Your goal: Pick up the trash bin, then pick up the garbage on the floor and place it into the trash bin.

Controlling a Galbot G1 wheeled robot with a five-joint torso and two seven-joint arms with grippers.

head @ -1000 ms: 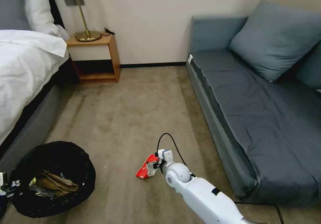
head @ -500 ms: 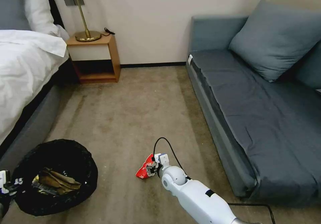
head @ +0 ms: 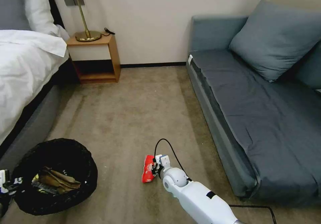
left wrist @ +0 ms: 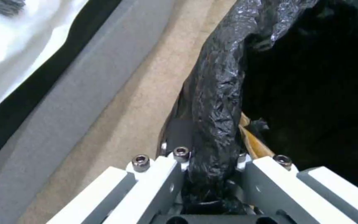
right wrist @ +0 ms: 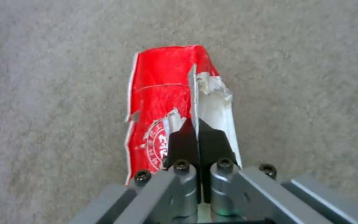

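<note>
Two grips in play, one per arm. Right gripper clamped flat on the red-and-white snack bag, jaws pressed together with the foil pinched between them, the bag's long axis running straight out from the fingertips, over the carpet. In the head view, same bag just off the right gripper's tip, low over the floor, between bed and sofa. Left gripper shut on the rim of the trash bin, jaws straddling the wrinkly black liner, one inside, one outside. Bin at the lower left of the head view, well apart from the bag, with tan paper wrapper lying inside already. Deciding relation: bin mouth off to the robot's left of the held bag, open side up, so likely a sideways carry leftward over the near rim. Probable snag: the light bag hanging long from the jaws and catching the liner's edge. No other litter visible on the carpet.
</note>
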